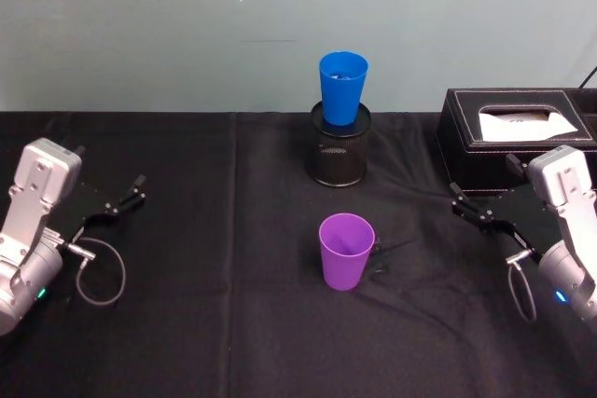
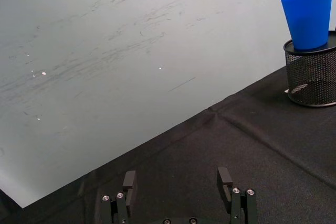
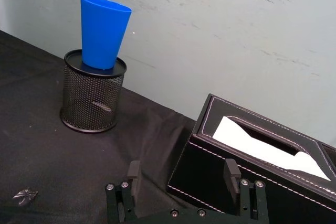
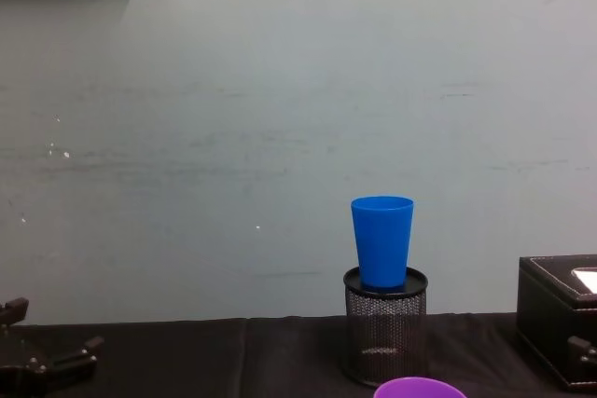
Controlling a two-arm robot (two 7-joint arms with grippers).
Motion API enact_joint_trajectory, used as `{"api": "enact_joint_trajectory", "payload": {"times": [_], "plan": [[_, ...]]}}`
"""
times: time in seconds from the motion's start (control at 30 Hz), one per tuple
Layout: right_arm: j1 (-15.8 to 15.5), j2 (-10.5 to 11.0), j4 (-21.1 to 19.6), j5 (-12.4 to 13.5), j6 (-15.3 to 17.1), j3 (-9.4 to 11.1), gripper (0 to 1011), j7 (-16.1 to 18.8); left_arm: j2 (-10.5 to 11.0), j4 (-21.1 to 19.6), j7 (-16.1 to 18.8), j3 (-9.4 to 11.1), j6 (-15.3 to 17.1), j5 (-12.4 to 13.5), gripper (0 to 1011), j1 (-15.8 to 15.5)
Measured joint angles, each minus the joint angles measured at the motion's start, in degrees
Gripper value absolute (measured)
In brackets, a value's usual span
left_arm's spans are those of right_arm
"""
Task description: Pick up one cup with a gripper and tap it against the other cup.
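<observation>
Head view, from the left: the left gripper [image 2: 177, 178] hangs low at the left edge of the frame, just above the black-clothed worktop [image 1: 215, 323], its jaws spread wide with nothing between them. In the centre of the frame the purple cup [image 1: 346, 251] stands upright, mouth up, alone on the cloth and well apart from both arms. Directly above it in the frame, near the pale wall, the blue cup [image 1: 342, 88] stands upright with its base resting on the flat top of an upturned black wire-mesh pen holder [image 1: 340, 151], so it sits higher than the purple one; the two cups do not touch. At the upper right is a black stitched tissue box [image 1: 513, 137] with a white tissue showing in its slot. Just below it, at the right edge, the right gripper [image 3: 181, 170] hovers beside the box, jaws likewise spread and empty. The task appears to be at its very start: no cup is grasped. The next move likely calls for one arm to reach to the centre, close on the purple cup's wall, lift it, and carry it up to the raised blue cup without knocking that cup from its holder. No brand, label or writing can be read anywhere.
</observation>
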Motion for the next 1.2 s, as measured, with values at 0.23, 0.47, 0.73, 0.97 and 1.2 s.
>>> {"api": "enact_joint_trajectory", "payload": {"times": [0.23, 0.47, 0.73, 0.97, 1.2], "plan": [[0.00, 0.03, 0.00, 0.00, 0.00, 0.00, 1002, -0.03, 0.00, 0.00, 0.00, 0.00, 0.00, 0.00, 1000, 0.00], [0.00, 0.03, 0.00, 0.00, 0.00, 0.00, 1003, -0.04, 0.00, 0.00, 0.00, 0.00, 0.00, 0.00, 1000, 0.00], [0.00, 0.03, 0.00, 0.00, -0.01, 0.00, 1003, -0.04, 0.00, 0.00, 0.00, 0.00, 0.00, 0.00, 1000, 0.00], [0.00, 0.03, 0.00, 0.00, -0.01, 0.00, 1003, -0.04, 0.00, 0.00, 0.00, 0.00, 0.00, 0.00, 1000, 0.00], [0.00, 0.03, 0.00, 0.00, -0.01, 0.00, 1003, -0.04, 0.00, 0.00, 0.00, 0.00, 0.00, 0.00, 1000, 0.00]]}}
